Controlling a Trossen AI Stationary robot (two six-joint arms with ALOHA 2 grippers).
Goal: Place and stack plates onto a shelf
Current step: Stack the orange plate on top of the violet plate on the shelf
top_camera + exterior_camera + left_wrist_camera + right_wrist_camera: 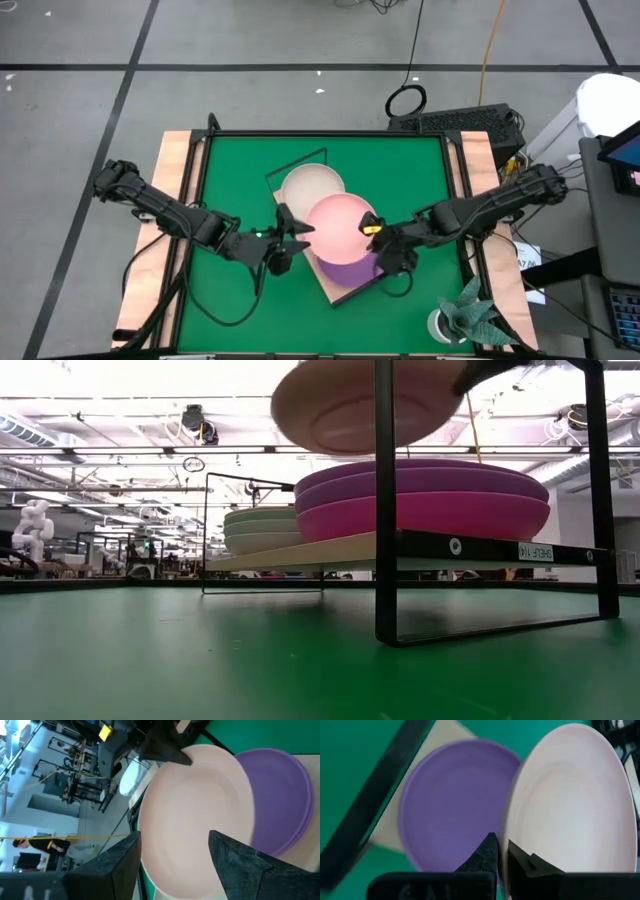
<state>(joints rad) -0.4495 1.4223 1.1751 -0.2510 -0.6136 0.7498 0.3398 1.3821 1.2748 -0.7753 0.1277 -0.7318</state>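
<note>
A salmon pink plate (340,225) hangs in the air over the shelf (300,550), a light wood board with a black wire frame. Below it on the near end sits a stack of purple and magenta plates (425,495). A second stack of mint green and beige plates (260,525) sits on the far end. My right gripper (376,232) is shut on the pink plate's right rim. My left gripper (288,238) is open at the plate's left rim, and its fingers (117,865) spread wide beside the plate (200,810). My right gripper (502,847) pinches the pink plate's rim (512,827) between its two fingers, slanting down from the table's right. The plate is lifted clear above the purple stack and tilts slightly in the low view. My left gripper: I cannot tell whether its open fingers touch the plate.
The shelf lies slantwise on the green mat (230,180). Its black frame post (385,500) stands in front of the near stack. A potted plant (465,320) stands at the near right corner. A keyboard (460,122) lies beyond the right edge.
</note>
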